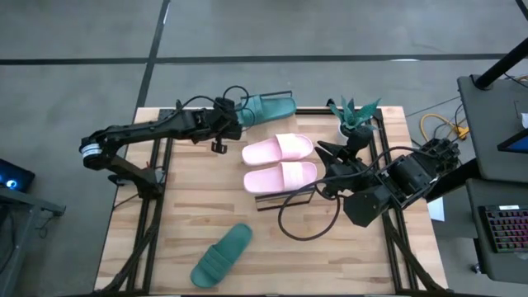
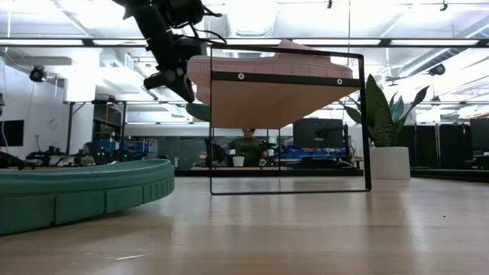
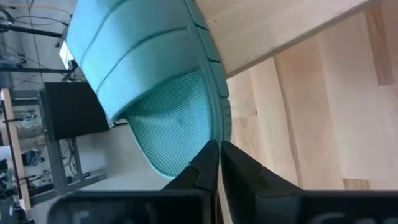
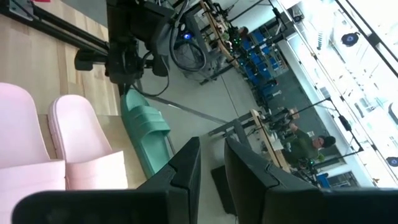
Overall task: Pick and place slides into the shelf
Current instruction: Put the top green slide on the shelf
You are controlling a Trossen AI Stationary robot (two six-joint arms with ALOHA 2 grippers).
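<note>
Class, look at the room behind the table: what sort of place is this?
Probably a robotics lab or workshop: open ceiling with strip lights, benches crowded with equipment, and a person seated at a workstation.

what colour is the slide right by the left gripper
Teal green slide, with a ribbed footbed; the left wrist view shows it best.

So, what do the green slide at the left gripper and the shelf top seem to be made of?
Green slide: probably soft rubber or foam, matte, with fine moulded ribs on the footbed. Shelf top: looks like pale wood, with visible grain; its frame seems thin black metal.
</note>
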